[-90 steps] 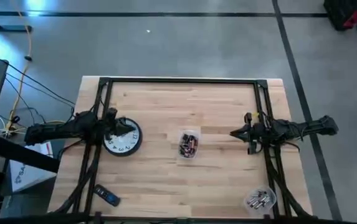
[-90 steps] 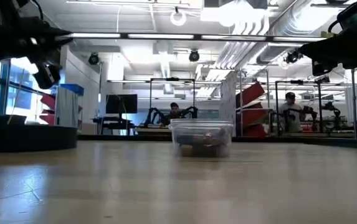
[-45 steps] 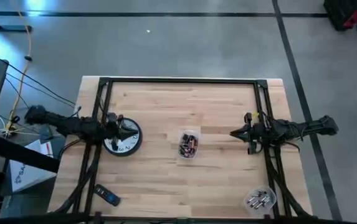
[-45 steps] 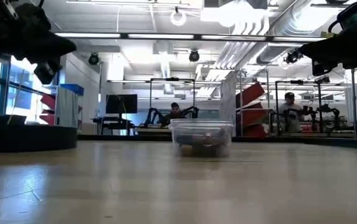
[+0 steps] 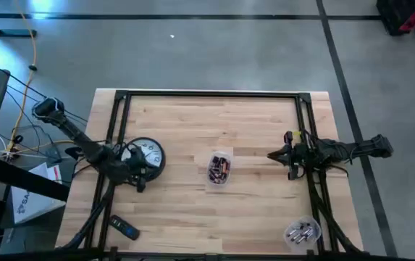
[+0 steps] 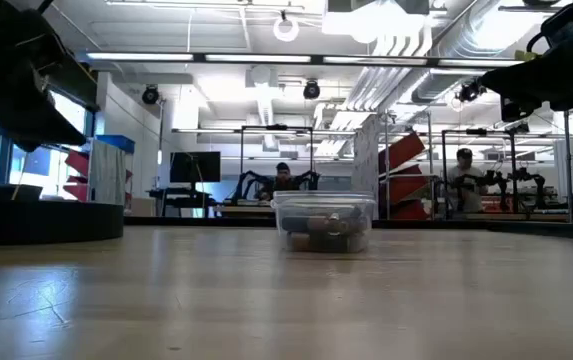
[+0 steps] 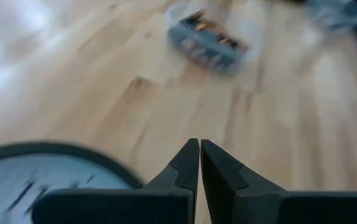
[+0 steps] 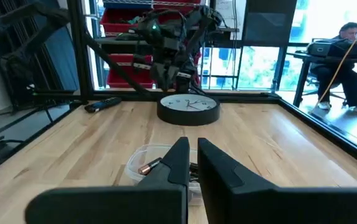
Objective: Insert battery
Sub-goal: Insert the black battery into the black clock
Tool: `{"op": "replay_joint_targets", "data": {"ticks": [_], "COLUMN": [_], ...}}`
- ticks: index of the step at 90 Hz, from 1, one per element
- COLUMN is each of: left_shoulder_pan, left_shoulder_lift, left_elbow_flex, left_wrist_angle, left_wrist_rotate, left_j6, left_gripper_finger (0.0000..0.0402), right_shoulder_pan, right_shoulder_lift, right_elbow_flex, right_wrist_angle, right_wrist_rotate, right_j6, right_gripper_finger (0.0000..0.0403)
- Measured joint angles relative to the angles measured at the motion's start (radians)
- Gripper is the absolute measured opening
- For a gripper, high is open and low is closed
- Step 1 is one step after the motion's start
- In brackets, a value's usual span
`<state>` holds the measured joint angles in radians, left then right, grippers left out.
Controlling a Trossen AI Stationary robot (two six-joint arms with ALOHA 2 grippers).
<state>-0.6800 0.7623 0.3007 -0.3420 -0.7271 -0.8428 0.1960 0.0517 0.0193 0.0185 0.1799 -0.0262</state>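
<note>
On the wooden desk (image 5: 193,123), the left hand (image 5: 140,180) hangs over the near edge of the face-up wall clock (image 5: 146,156), its fingers pressed together and holding nothing. At centre sits a small clear tub (image 5: 220,169) of loose batteries, which look light, hard, smooth and apt to roll, so each is probably best pinched across the middle of its barrel, though the blurred left wrist view leaves their lie unclear. The right hand (image 5: 272,154) waits well right of the tub, fingers nearly together and empty.
</note>
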Motion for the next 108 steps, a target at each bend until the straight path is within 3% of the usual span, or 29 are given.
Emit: {"op": "replay_joint_targets", "data": {"ticks": [16,33,57,65,81,89,101,108], "left_shoulder_pan": [0.001,0.019,0.034,0.034,0.034,0.034,0.034,0.034], "left_shoulder_lift": [0.07,0.118,0.184,0.216,0.319,0.377,0.441,0.466], "left_elbow_flex": [0.091,0.1,0.086,0.086,0.088,0.089,0.088,0.088], "left_wrist_angle": [-0.229,-0.373,-0.419,-0.42,-0.354,-0.255,-0.072,0.048], "left_wrist_rotate": [-0.024,0.005,0.045,0.044,0.015,-0.021,-0.042,-0.02], "left_j6": [-0.093,-0.153,-0.144,-0.143,-0.15,-0.149,-0.099,-0.054], "left_gripper_finger": [0.0,0.0,0.0,0.0,0.0,0.0,0.0,0.0], "right_shoulder_pan": [0.0,0.0,0.0,0.0,0.0,-0.001,-0.002,-0.001], "right_shoulder_lift": [0.0,0.0,0.0,0.0,0.0,0.0,0.015,0.057], "right_elbow_flex": [0.0,0.0,-0.001,-0.002,-0.002,-0.002,-0.002,-0.002], "right_wrist_angle": [0.0,0.0,0.015,0.058,0.204,0.249,0.263,0.275], "right_wrist_rotate": [0.0,0.0,0.027,-0.001,-0.033,0.019,0.191,0.195], "right_j6": [0.0,0.0,0.001,0.095,0.342,0.312,0.261,0.3], "right_gripper_finger": [0.0,0.0,0.0,0.0,0.0,0.0,0.0,0.0]}}
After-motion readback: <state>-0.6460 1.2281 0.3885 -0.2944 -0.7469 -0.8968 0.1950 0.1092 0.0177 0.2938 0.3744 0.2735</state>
